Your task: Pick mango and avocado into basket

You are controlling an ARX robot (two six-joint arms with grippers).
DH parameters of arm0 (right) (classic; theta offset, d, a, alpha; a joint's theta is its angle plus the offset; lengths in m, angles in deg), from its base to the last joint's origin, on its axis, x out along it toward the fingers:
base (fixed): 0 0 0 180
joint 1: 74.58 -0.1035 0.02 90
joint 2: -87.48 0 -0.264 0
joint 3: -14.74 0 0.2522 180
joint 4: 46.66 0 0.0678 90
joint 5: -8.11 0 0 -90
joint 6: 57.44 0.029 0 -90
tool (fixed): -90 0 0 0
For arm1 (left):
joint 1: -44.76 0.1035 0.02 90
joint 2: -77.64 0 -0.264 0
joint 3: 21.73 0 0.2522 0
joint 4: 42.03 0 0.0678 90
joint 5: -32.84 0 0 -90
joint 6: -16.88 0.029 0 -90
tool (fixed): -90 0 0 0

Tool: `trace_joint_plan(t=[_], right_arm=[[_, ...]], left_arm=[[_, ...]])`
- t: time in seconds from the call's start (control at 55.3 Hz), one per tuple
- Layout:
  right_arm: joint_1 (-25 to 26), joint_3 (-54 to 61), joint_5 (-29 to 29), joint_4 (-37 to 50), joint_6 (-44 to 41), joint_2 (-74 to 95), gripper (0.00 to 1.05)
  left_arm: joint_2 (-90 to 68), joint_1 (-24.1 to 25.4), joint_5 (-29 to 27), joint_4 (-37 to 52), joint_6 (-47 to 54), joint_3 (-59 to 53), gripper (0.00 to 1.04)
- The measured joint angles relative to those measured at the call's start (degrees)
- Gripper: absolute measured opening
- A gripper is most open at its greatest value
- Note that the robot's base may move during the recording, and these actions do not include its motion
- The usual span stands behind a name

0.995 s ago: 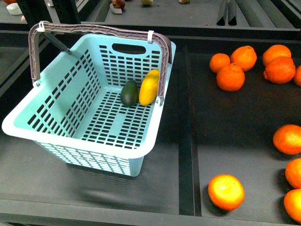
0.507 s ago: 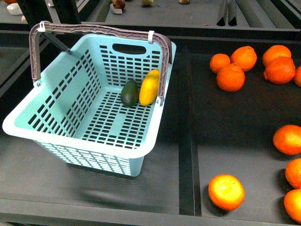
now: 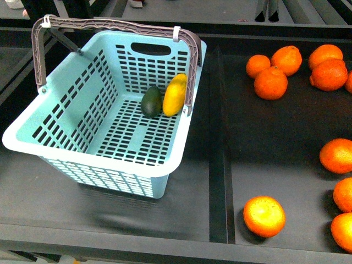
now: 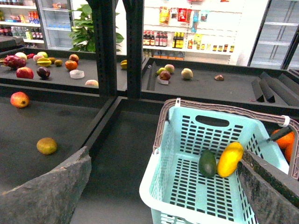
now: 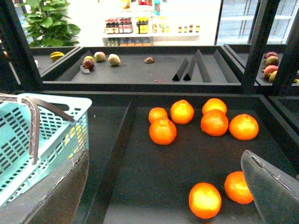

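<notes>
Front view: you see the mango (image 3: 174,94) and avocado (image 3: 151,102) touching side by side at centre frame, on the floor of the basket (image 3: 66,118), long axes running up-frame; neither arm shows. Oranges (image 3: 270,82) fill the right.

Left wrist view: your left gripper (image 4: 163,186) is spread wide and empty, the fruit lying lower right between its fingers, below the basket rim.

Right wrist view: your right gripper (image 5: 168,186) is also spread and empty over open shelf; the basket sits at left edge. Both fruits look delivered; withdraw clear of the handles (image 3: 113,26).
</notes>
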Motion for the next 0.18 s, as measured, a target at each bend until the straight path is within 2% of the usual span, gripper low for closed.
trace_joint_plan(t=[0.181], right_arm=[[0.0, 0.0, 0.0, 0.0, 0.0, 0.0, 0.96]], left_arm=[[0.0, 0.0, 0.0, 0.0, 0.0, 0.0, 0.96]])
